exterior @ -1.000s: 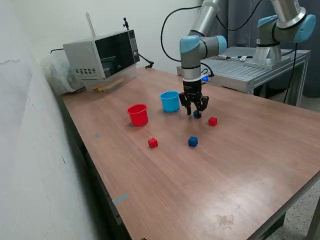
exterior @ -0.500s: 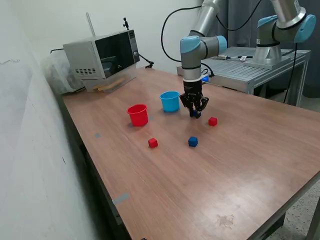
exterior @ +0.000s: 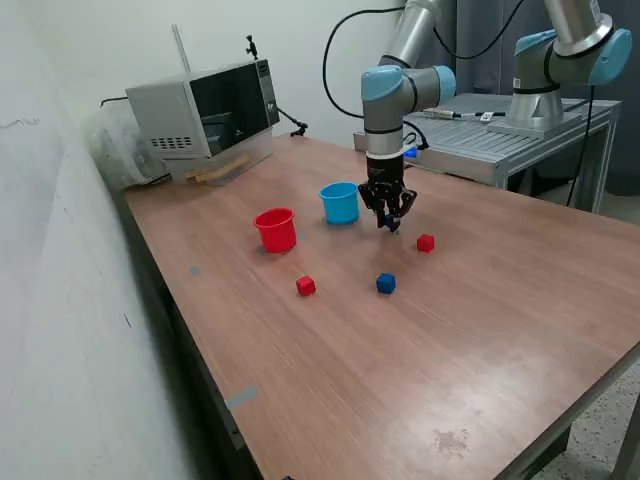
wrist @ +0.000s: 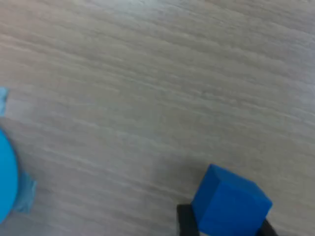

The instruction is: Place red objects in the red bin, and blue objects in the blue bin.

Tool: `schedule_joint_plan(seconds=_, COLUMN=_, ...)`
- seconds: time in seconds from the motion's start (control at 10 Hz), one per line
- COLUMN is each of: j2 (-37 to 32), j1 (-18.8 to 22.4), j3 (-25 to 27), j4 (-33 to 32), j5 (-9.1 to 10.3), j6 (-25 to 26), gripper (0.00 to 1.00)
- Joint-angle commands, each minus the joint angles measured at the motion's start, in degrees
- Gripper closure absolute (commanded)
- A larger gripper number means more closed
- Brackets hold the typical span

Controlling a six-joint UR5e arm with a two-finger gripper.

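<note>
My gripper (exterior: 388,220) hangs just above the table, on the exterior view's right of the light blue cup, the blue bin (exterior: 340,202). It is shut on a dark blue cube (wrist: 229,206), which sits between the dark fingers (wrist: 186,222) in the wrist view. The edge of the blue bin (wrist: 5,182) also shows there. The red bin (exterior: 275,229) stands beside the blue one. On the table lie one red cube (exterior: 306,286), another red cube (exterior: 426,242) and a second blue cube (exterior: 386,284).
A microwave (exterior: 205,115) stands at the far corner of the wooden table (exterior: 450,380). A second robot arm (exterior: 560,60) is mounted on a metal stand (exterior: 500,140) behind the table.
The gripper has closed on the blue cube beneath it and risen a little, lifting the cube off the table. The other cubes and both cups have not moved.
</note>
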Motion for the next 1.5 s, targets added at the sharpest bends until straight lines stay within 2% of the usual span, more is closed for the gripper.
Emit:
schedule_joint_plan(seconds=0.0, j2=-3.3, j1=0.2, j3=-0.3, j4=2.7, j5=-0.58, j6=0.0, gripper=1.0)
schedule_joint_plan(seconds=0.4, j2=-9.0, j1=0.0, j3=-0.3, j4=4.6, j5=-0.67, j6=0.1, gripper=1.0)
schedule_joint_plan(seconds=0.6, j2=-9.9, j1=-0.5, j3=-2.2, j4=5.2, j5=-0.67, j6=-0.1, gripper=1.0)
schedule_joint_plan(seconds=0.8, j2=-9.3, j1=-4.5, j3=-4.8, j4=5.9, j5=-0.58, j6=-0.1, gripper=1.0)
schedule_joint_plan(seconds=1.4, j2=-5.7, j1=-12.0, j3=-8.6, j4=6.0, j5=-0.5, j6=-0.2, gripper=1.0)
